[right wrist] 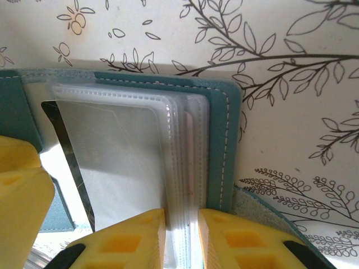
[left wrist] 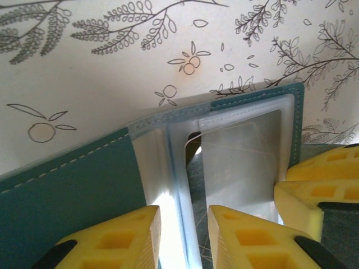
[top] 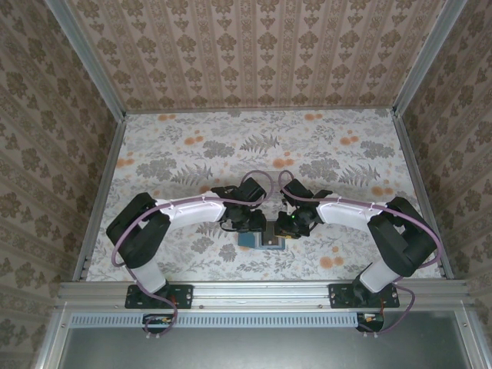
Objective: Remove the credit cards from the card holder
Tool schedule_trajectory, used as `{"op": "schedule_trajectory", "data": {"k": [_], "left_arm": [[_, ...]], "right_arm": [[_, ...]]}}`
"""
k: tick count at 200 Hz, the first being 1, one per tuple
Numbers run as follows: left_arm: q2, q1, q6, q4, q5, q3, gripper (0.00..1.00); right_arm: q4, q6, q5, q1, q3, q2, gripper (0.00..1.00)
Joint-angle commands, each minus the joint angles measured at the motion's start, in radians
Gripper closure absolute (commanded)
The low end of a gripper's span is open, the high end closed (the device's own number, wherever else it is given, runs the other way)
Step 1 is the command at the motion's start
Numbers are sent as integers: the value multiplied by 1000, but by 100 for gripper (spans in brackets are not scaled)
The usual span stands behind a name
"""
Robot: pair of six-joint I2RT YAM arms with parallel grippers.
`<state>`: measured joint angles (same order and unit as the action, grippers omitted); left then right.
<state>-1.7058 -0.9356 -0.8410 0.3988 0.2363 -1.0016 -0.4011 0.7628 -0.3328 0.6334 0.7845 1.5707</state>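
Left claw [left wrist: 180, 238], right claw [right wrist: 182, 238] over open card holder [right wrist: 224, 140], crowding each other; floral tabletop [top: 231, 146] beneath.

One teal wallet [top: 254, 241], near centre of flowered table [top: 192, 154], between left gripper [top: 247, 223] and right gripper [top: 296, 224], both meeting over it.

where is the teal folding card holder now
Top view: the teal-blue folding card holder lies mid-front on the table, between the left gripper and right gripper. In both wrist views its clear plastic sleeves sit between the yellow fingers.
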Motion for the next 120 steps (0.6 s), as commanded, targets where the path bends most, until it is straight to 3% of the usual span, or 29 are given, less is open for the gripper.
{"op": "schedule_trajectory", "data": {"k": [1, 43, 75, 120], "left_arm": [[-28, -6, -10, 9, 14, -8, 71], [-72, -19, 5, 74, -5, -45, 71], [-91, -28, 23, 147, -55, -77, 70], [-94, -32, 39, 203, -98, -88, 71]], "right_arm": [[-50, -7, 58, 8, 1, 26, 76], [-57, -7, 61, 7, 4, 23, 76], [-68, -7, 71, 8, 7, 9, 67], [-100, -16, 105, 8, 24, -1, 68]]}}
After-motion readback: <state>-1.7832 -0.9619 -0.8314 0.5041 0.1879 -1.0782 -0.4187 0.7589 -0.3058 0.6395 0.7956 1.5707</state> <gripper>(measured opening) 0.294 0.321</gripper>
